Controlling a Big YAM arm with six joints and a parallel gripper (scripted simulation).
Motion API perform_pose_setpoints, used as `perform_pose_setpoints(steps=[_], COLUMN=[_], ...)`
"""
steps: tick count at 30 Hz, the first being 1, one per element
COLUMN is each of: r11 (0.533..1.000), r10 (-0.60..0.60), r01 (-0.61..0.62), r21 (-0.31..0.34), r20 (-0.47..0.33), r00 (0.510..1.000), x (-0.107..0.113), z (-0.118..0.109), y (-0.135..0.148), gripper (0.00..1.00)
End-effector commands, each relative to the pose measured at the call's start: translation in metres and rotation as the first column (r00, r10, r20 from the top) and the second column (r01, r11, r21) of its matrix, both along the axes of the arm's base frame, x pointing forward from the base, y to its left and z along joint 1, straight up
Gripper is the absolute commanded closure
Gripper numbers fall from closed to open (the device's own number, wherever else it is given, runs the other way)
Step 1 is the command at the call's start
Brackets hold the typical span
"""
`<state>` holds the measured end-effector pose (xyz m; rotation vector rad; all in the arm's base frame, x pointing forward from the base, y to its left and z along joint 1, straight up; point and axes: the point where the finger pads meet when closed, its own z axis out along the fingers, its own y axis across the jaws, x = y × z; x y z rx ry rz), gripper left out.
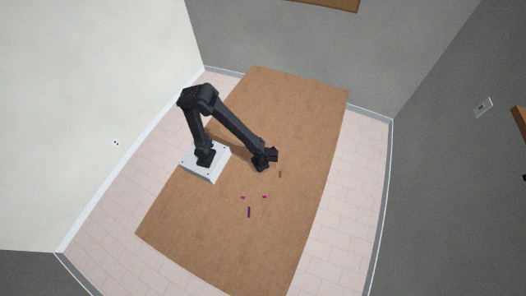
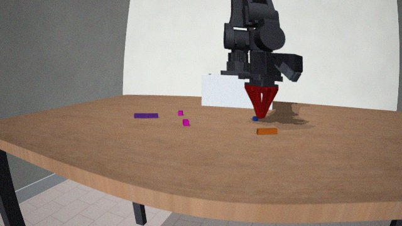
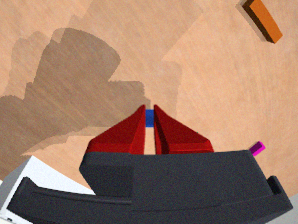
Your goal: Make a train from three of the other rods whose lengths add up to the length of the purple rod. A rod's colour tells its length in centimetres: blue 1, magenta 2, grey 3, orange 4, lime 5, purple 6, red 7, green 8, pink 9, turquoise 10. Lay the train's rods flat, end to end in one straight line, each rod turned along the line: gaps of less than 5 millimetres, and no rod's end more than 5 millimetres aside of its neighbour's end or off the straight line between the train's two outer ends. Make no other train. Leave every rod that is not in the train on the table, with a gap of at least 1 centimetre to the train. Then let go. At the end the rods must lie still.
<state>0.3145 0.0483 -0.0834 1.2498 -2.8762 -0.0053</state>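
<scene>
My gripper [image 2: 260, 115] has red fingers that point straight down at the table, and it is shut on the small blue rod [image 2: 255, 118], right at the table top. The wrist view shows the blue rod [image 3: 149, 117] between the fingertips. The orange rod [image 2: 267, 131] lies flat just in front of the gripper; it also shows in the wrist view [image 3: 262, 19]. Two magenta rods [image 2: 180, 113] [image 2: 186, 122] lie apart from each other further left. The purple rod [image 2: 146, 115] lies flat beyond them at the left. From above, the gripper [image 1: 260, 168] is near the orange rod [image 1: 280, 173].
The arm's white base block [image 1: 205, 164] stands at the table's edge behind the gripper. From above, the magenta rods [image 1: 242, 197] [image 1: 264, 196] and the purple rod [image 1: 249, 211] lie towards the table's middle, away from its edges.
</scene>
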Motion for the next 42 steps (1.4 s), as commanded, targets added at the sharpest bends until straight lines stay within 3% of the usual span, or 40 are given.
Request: perform_pose_setpoints(steps=[1, 42], r11=[1.0, 1.0], r10=[0.028, 0.028], r01=[-0.028, -0.028], r21=[0.004, 0.005], r20=[0.014, 0.027], r00=[1.0, 0.999], x=[0.0031, 0.0056], z=[-0.0041, -0.0051], y=[0.0051, 0.0055], gripper=[0.96, 0.96])
